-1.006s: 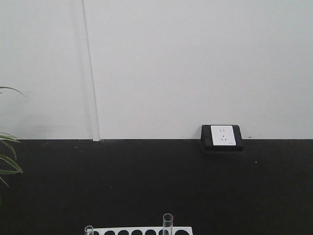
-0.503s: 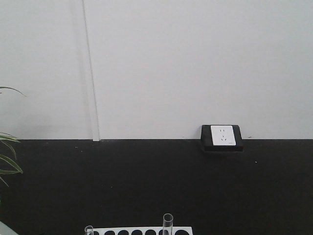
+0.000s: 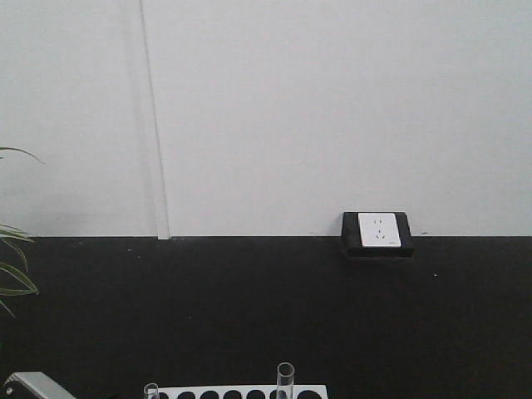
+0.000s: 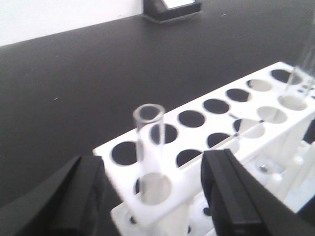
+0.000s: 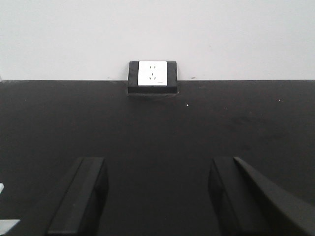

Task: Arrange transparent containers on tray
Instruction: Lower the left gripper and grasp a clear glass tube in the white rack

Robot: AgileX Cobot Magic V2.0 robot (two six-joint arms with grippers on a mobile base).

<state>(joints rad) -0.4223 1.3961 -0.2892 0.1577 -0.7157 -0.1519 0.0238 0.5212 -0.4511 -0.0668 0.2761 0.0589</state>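
Observation:
A clear test tube stands upright in a near-corner hole of the white rack. My left gripper is open, with one black finger on each side of this tube and gaps between. A second tube stands blurred at the rack's far right end. The front view shows two tube rims above the rack's top edge. My right gripper is open over bare black tabletop, holding nothing. The tray is the white rack.
A black box with a white wall socket sits at the back of the black table against the white wall. Green plant leaves reach in at the left edge. A grey arm part shows at bottom left.
A grey part of the left arm has come into the bottom left corner of the front view. The rack and tubes have not moved.

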